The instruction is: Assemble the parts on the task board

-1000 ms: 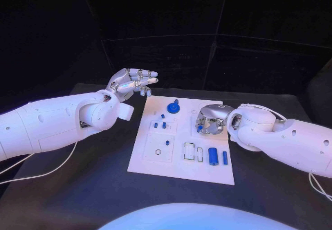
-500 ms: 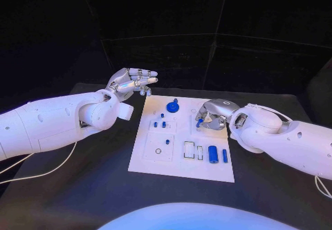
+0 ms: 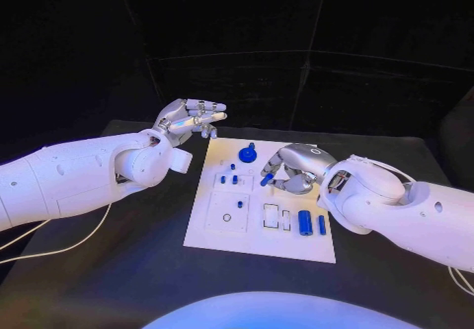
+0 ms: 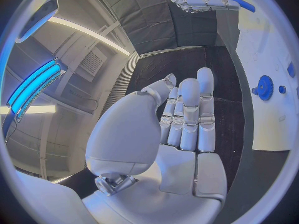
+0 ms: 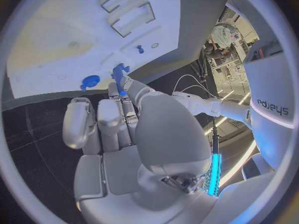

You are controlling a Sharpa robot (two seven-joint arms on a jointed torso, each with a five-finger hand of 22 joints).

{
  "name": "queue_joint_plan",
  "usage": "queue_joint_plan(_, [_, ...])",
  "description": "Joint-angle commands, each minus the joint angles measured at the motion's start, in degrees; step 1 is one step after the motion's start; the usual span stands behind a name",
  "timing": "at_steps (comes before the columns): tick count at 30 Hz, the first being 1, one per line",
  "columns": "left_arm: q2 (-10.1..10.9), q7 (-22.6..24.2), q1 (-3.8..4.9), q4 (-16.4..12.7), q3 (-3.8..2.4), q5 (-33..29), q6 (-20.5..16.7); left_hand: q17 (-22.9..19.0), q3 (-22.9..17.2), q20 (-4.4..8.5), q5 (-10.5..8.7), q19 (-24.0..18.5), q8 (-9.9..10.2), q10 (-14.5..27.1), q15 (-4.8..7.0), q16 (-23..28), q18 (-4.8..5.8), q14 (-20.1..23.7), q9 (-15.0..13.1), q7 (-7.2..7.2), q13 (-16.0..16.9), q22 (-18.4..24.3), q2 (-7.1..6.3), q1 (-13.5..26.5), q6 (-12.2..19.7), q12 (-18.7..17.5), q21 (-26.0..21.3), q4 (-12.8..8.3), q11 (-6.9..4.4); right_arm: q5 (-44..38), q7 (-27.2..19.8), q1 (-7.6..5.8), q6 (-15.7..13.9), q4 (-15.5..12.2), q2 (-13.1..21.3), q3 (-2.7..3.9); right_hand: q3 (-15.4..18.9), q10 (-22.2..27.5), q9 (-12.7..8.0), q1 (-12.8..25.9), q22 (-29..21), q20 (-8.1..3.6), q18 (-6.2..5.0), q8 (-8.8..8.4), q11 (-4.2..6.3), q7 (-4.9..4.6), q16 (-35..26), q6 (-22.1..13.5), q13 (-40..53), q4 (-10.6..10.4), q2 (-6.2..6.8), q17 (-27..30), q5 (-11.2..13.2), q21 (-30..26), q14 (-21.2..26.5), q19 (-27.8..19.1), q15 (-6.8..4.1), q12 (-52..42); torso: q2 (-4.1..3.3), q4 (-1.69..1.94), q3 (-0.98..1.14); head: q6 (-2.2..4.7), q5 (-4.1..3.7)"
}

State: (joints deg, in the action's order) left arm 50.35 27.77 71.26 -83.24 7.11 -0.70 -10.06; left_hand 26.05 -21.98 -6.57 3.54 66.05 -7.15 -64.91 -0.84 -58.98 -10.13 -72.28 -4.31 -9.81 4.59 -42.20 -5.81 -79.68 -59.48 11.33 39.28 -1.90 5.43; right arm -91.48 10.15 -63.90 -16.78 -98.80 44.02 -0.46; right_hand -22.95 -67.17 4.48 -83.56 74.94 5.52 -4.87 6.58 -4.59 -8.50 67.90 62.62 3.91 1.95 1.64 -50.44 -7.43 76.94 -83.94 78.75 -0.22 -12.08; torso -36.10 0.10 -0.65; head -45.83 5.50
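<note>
- Right robot hand (image 3: 293,171) hangs over the upper right part of the board (image 3: 222,236), fingers curled around a small blue peg (image 3: 266,179) pinched at their tips; the peg slants down toward the board's middle and stands clear of the surface.
- Seen from the right wrist, that same peg (image 5: 118,77) sticks out past the fingertips (image 5: 124,92), with the board's slots beyond it.
- Left robot hand (image 3: 188,118) is raised off the board's upper left corner, over the bench (image 3: 118,274); its fingers are apart, lightly bent, and nothing is in them.
- Left wrist view shows its palm (image 4: 181,134) bare and its fingers side by side, slightly bent.
- Blue gear (image 3: 248,154) sits at the top of the board, near its far edge.
- Three little blue pegs (image 3: 228,178) stand in the upper left field, just below the gear.
- Blue cylinder (image 3: 304,223) and a thinner blue bar (image 3: 322,225) lie side by side near the right edge, beside two open rectangular slots (image 3: 270,215).
- Round hole (image 3: 226,217) shows in the lower left field.
</note>
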Motion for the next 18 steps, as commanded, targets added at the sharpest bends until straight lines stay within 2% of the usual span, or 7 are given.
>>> queue_joint_plan(1, [-0.21, 0.26, 0.07, 0.0, -0.05, -0.17, 0.6, -0.07, 0.43, 0.04, 0.02, -0.32, -0.22, 0.2, 0.13, 0.24, -0.36, 0.37, 0.06, 0.03, 0.06, 0.09, 0.4, 0.24, -0.14, 0.2, -0.24, -0.01, 0.19, 1.23, -2.1, -0.11, -1.33, -0.03, -2.2, 0.04, -0.42, -0.71, -0.08, -0.08, 0.43, 0.04, 0.73, -0.18, 0.37, -0.07, 0.21, 0.31, 0.02, 0.06, 0.74, 0.01, -0.2, 0.38, -0.52, 0.31, -0.36, 0.47, -0.06, 0.12, -0.06, -0.25, 0.25])
queue_joint_plan(5, [-0.4, 0.27, 0.08, 0.01, -0.05, -0.17, 0.61, -0.07, 0.43, 0.04, 0.02, -0.32, -0.22, 0.2, 0.13, 0.24, -0.36, 0.37, 0.06, 0.03, 0.06, 0.09, 0.4, 0.24, -0.14, 0.2, -0.24, -0.01, 0.19, 0.48, -2.99, -0.07, -0.42, 1.28, -5.34, -0.04, -0.54, -0.66, -0.11, -0.02, 0.42, 0.05, 0.72, -0.25, 0.33, -0.11, 0.24, 0.26, 0.0, 0.11, 0.8, 0.02, -0.23, 0.37, -0.51, 0.27, -0.33, 0.57, -0.11, 0.13, -0.06, -0.34, 0.57])
queue_joint_plan(8, [-0.65, 0.27, 0.08, 0.08, -0.05, -0.17, 0.63, -0.12, 0.45, 0.04, 0.02, -0.32, -0.24, 0.23, 0.13, 0.24, -0.36, 0.41, 0.07, 0.02, 0.06, 0.12, 0.47, 0.24, -0.14, 0.28, -0.28, -0.01, 0.19, -0.38, -3.67, 0.04, 0.58, 2.57, -7.79, -1.35, -0.69, -0.61, -0.14, 0.04, 0.4, 0.07, 0.72, -0.33, 0.29, -0.15, 0.24, 0.19, -0.01, 0.17, 0.85, 0.08, -0.26, 0.36, -0.49, 0.23, -0.31, 0.7, -0.12, 0.07, 0.02, -0.43, 0.96])
queue_joint_plan(12, [-0.97, 0.26, 0.08, 0.13, -0.04, -0.17, 0.7, -0.12, 0.45, 0.04, 0.02, -0.32, -0.24, 0.23, 0.13, 0.24, -0.36, 0.41, 0.07, 0.02, 0.06, 0.12, 0.47, 0.24, -0.14, 0.28, -0.28, -0.01, 0.19, -1.51, -4.35, 0.73, 2.49, 4.88, -10.95, -2.7, -0.87, -0.51, -0.18, 0.17, 0.36, 0.1, 0.7, -0.44, 0.21, -0.22, 0.23, 0.07, -0.03, 0.24, 0.93, 0.19, -0.26, 0.33, -0.45, 0.16, -0.26, 0.88, -0.11, 0.06, -0.06, -0.66, 1.29])
queue_joint_plan(18, [-1.22, 0.23, 0.08, 0.18, -0.04, -0.17, 0.76, -0.12, 0.45, 0.04, 0.02, -0.32, -0.24, 0.23, 0.13, 0.24, -0.36, 0.41, 0.07, 0.02, 0.06, 0.12, 0.47, 0.24, -0.14, 0.28, -0.28, -0.01, 0.19, -2.54, -4.71, 2.02, 4.72, 7.06, -13.26, -3.42, -1.04, -0.42, -0.22, 0.29, 0.36, 0.13, 0.69, -0.54, 0.16, -0.27, 0.26, -0.02, -0.05, 0.29, 0.98, 0.22, -0.27, 0.33, -0.43, 0.13, -0.21, 1.04, -0.13, 0.02, 0.0, -0.99, 1.93])
